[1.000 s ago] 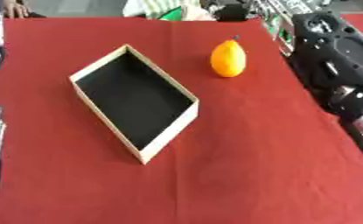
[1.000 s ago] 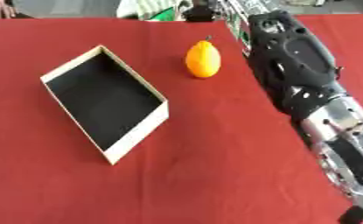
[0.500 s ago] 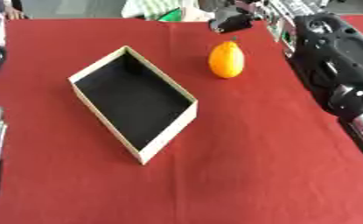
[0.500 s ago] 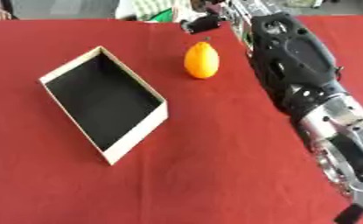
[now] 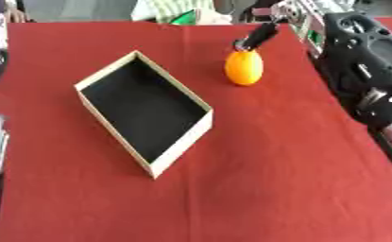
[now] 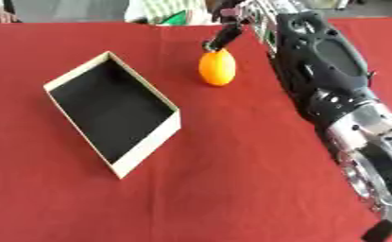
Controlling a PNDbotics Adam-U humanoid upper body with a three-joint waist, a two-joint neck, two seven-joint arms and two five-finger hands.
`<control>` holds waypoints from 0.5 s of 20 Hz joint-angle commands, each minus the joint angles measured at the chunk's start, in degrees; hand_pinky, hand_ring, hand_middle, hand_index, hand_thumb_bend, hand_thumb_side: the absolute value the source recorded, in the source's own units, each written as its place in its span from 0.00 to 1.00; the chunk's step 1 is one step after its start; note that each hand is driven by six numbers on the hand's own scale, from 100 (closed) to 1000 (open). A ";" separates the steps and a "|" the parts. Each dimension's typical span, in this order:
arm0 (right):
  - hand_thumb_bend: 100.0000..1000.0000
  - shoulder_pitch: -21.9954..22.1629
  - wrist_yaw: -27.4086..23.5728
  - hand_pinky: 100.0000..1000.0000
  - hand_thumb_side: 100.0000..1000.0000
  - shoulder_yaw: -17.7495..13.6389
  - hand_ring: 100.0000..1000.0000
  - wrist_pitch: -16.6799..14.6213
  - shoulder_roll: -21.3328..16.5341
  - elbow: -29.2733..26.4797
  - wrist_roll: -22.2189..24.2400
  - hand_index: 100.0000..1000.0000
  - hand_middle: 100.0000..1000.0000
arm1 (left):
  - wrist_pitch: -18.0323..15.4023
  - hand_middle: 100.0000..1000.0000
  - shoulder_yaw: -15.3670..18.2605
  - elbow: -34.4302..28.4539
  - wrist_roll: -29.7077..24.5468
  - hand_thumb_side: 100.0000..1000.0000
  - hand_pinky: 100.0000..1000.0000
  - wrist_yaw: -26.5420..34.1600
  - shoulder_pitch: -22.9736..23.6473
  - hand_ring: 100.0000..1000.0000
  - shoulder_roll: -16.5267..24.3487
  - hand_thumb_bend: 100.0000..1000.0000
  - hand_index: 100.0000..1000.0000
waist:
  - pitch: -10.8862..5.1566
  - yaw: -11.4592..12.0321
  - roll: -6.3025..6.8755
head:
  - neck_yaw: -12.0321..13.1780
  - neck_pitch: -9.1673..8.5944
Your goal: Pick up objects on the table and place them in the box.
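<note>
Orange fruit (image 5: pixel 243 68), egg-shaped, stands on the red tablecloth (image 5: pixel 257 170) toward the far side, long axis roughly upright, slightly right of centre. It is the only loose item visible on the cloth.

Right hand (image 6: pixel 224 35) comes in from the upper right. Dark fingers point down and leftward, with the fingertips (image 5: pixel 243 45) at or just above the top of the fruit; contact cannot be confirmed. The fingers look fairly straight and nothing is enclosed by them; not closed on the fruit. The fruit lies directly below and slightly nearer the camera than the fingertips, so the reach looks like a short descent over the top.

Right arm (image 6: pixel 331 90) runs down the right side of the table, bulky, black housing with silver joints nearer the camera.

Box (image 5: pixel 145 111), open, cardboard walls, black inside, sits to the left of the fruit and nearer, well apart from it. It lies diagonally, long axis running from far left to near right. It appears empty.

Judgement: the carry path from fruit to box is leftward and toward the camera, with nothing on the cloth between. The far-right wall is the one to clear.

Left hand: no view shows it clearly; state unknown.
</note>
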 commanded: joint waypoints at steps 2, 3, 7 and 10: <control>0.12 -1.62 -1.02 0.97 0.54 0.66 0.96 -0.62 -2.46 -2.03 2.91 1.00 0.92 | 0.32 0.66 0.01 -1.12 -0.03 0.46 0.47 0.13 -0.37 0.66 0.73 0.30 0.82 | -1.60 -0.17 0.04 | 0.25 0.46; 0.12 -1.57 -1.10 0.97 0.54 0.70 0.96 -0.72 -2.63 -1.97 3.41 1.00 0.92 | 0.37 0.66 0.03 -1.12 -0.01 0.46 0.47 0.15 -0.38 0.66 0.71 0.30 0.82 | -1.64 -0.21 0.02 | 0.27 0.44; 0.10 -1.32 -2.38 0.97 0.58 0.53 0.96 -1.38 -3.13 -1.08 5.44 1.00 0.92 | 0.46 0.66 0.05 -1.12 -0.03 0.46 0.47 0.20 -0.44 0.66 0.70 0.30 0.82 | -1.70 -0.36 -0.01 | 0.31 0.40; 0.07 -1.11 -3.99 0.98 0.61 0.48 0.97 -1.79 -3.22 -0.40 6.78 1.00 0.92 | 0.59 0.65 0.08 -1.12 -0.09 0.46 0.47 0.24 -0.40 0.66 0.63 0.30 0.82 | -1.66 -0.37 0.01 | 0.37 0.43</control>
